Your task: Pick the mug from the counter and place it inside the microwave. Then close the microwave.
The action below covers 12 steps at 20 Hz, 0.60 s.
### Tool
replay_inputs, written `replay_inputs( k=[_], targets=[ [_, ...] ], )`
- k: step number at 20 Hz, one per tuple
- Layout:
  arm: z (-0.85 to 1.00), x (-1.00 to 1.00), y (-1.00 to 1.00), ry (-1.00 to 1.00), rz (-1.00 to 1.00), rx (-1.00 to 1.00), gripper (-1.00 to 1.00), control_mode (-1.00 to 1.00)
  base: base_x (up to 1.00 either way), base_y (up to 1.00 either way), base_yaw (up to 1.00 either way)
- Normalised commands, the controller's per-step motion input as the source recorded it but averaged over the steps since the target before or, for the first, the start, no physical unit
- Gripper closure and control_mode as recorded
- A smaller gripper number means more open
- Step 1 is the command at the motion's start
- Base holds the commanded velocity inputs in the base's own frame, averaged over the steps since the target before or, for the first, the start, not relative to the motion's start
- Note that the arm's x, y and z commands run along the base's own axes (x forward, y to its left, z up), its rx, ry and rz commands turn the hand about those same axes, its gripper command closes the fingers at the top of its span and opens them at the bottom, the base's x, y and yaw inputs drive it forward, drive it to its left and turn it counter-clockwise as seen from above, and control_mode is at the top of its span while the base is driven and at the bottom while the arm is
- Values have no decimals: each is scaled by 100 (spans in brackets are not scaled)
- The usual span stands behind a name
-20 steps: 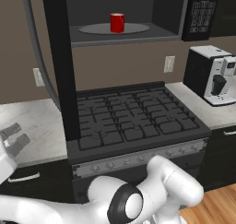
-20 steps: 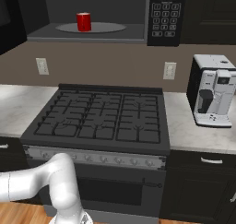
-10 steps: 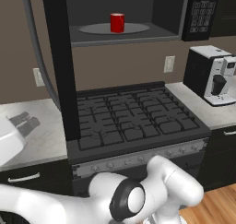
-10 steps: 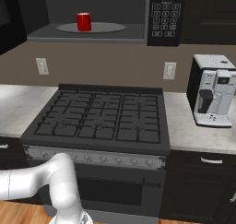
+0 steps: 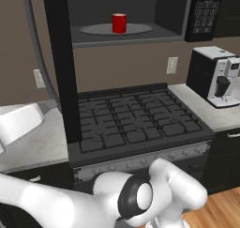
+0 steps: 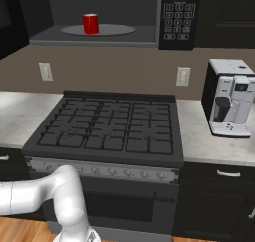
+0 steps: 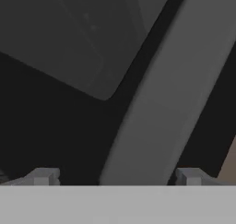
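- One small red mug stands upright on the grey turntable plate inside the open microwave, mounted above a black gas stove.
- White-grey marbled counter runs along both sides of the stove atop dark cabinets, against a brown wall carrying two white outlets.
- A white-and-black coffee machine sits on the counter right of the stove.
- The microwave door hangs open, edge-on in the left base view, its curved grey handle crossing the hand view up close.
- The gripper has its fingers spread wide, one on each side of the handle, clasping nothing; whether they touch the door cannot be made out.
- The arm's far end is cut off at the left frame edge.
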Motion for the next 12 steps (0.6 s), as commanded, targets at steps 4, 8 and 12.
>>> replay_inputs(
  k=[4, 8, 12],
  targets=[
    [26, 0, -34, 14, 0, 0, -100, -100, 0, 0, 0],
    [26, 1, -45, 11, 0, 0, -100, -100, 0, 0, 0],
    [25, 2, -51, 6, 0, 0, -100, -100, 0, 0, 0]
  ],
)
